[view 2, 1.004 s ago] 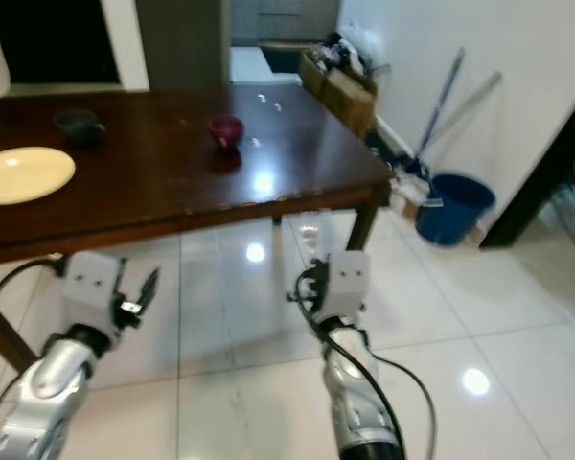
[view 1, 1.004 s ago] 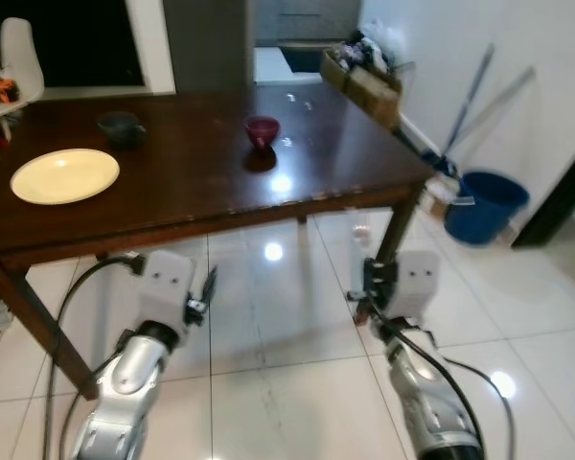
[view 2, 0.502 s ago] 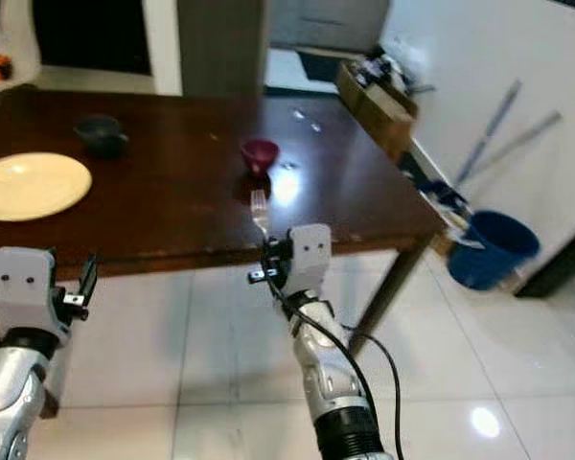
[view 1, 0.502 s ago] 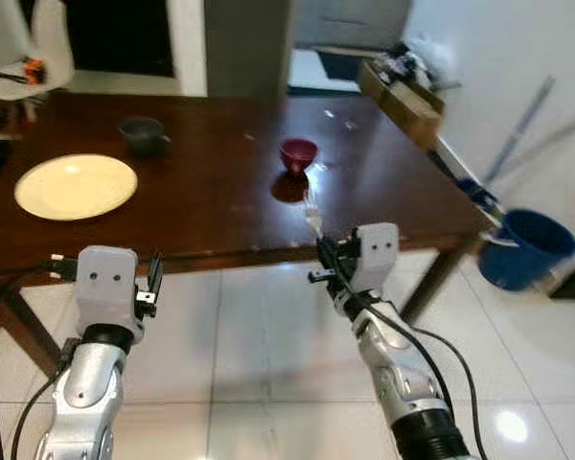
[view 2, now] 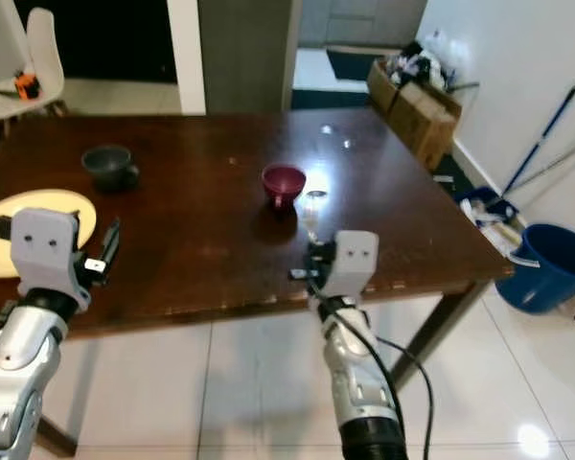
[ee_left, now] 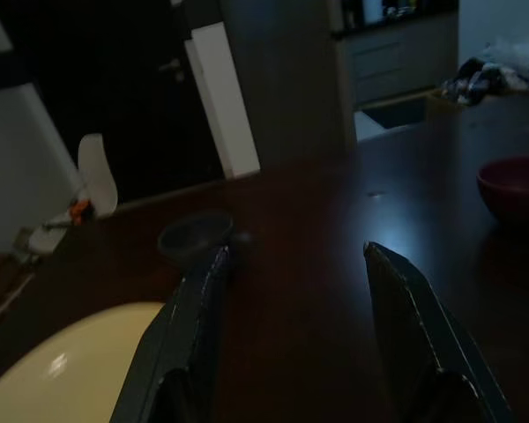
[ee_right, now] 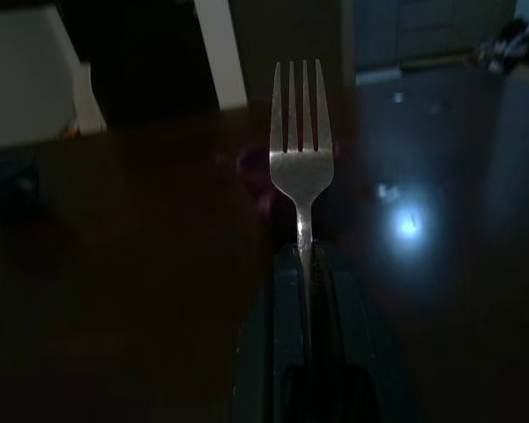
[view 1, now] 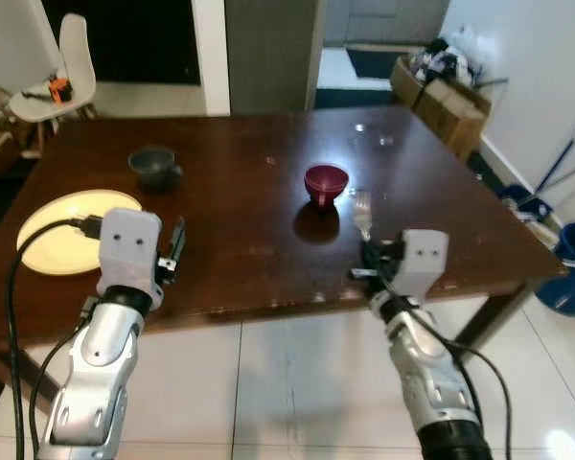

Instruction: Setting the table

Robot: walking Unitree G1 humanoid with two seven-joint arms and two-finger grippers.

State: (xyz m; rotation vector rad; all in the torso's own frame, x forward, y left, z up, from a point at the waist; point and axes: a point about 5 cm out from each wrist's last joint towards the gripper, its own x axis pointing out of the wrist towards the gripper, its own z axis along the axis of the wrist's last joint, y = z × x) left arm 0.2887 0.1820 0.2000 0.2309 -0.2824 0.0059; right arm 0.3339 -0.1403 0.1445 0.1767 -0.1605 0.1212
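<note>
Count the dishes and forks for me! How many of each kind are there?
Plate: 1, yellow, on the table
Bowls: 2, dark red bowl and dark grey bowl
Fork: 1, held in the right gripper
Total: 4

1. Bare dark table lies open between my grippers, from the near edge up to the far side.
2. The red bowl blocks the way just beyond my right gripper.
3. The yellow plate and dark cup crowd the left side.
</note>
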